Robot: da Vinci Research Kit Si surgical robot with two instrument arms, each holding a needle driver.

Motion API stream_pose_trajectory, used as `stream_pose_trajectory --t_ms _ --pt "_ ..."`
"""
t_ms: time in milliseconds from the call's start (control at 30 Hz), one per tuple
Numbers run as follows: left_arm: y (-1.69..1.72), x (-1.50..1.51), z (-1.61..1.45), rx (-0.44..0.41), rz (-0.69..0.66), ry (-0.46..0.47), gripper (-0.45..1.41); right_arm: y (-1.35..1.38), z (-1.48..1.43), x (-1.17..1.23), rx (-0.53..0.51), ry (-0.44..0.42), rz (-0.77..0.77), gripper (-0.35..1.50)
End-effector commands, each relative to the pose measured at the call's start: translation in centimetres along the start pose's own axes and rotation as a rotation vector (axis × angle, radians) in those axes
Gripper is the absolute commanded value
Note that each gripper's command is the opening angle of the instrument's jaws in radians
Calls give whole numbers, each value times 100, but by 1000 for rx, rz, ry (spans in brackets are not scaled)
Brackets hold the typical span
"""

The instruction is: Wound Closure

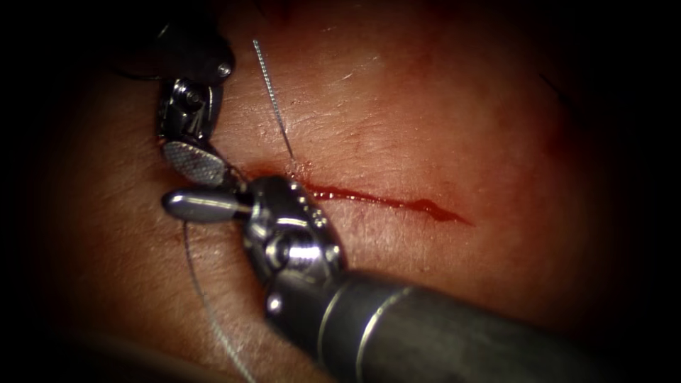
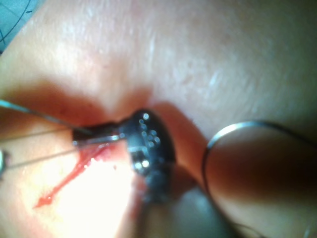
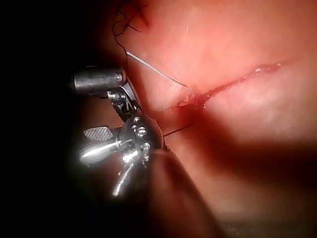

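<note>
The cut (image 1: 386,201) runs across the tissue (image 1: 440,106) with red fluid in it. My left tool (image 1: 206,174) comes down from the upper left to the cut's left end, jaws closed on thread. My right tool (image 1: 188,206) lies just below it, pointing left. The right wrist view has the right tool (image 3: 101,171) with jaws spread and empty. Thread (image 1: 273,99) enters the tissue at the cut's left end. A thin grey curve (image 1: 202,298) of thread runs below the right tool.
The right tool's thick shaft (image 1: 440,333) crosses the lower right of the endoscope view, over the tissue below the cut. Two thread strands (image 2: 34,113) stretch away from the left tool (image 2: 94,137) over the tissue. Dark thread ends (image 3: 126,22) lie beyond the cut's end.
</note>
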Motion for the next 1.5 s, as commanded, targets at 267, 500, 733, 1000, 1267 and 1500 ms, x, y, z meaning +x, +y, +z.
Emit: stream_pose_trajectory --t_ms 267,500,733,1000,1267,1500 --pt "35 32 8 2 -23 4 -45 21 -2 0 14 -14 -110 131" --pt "38 86 49 69 -37 -11 -45 74 -33 17 -172 -153 -382 118" --pt "23 113 75 122 -21 -32 -45 93 -31 -9 -241 -281 -464 111" --pt "18 108 118 194 -21 -52 -45 97 -21 -24 -269 -319 -482 106" --pt "2 109 131 211 -35 -47 -45 95 -19 -32 -300 -401 -527 106" --pt "-56 141 132 228 -83 -25 -45 94 -29 -54 -307 -625 -596 106"
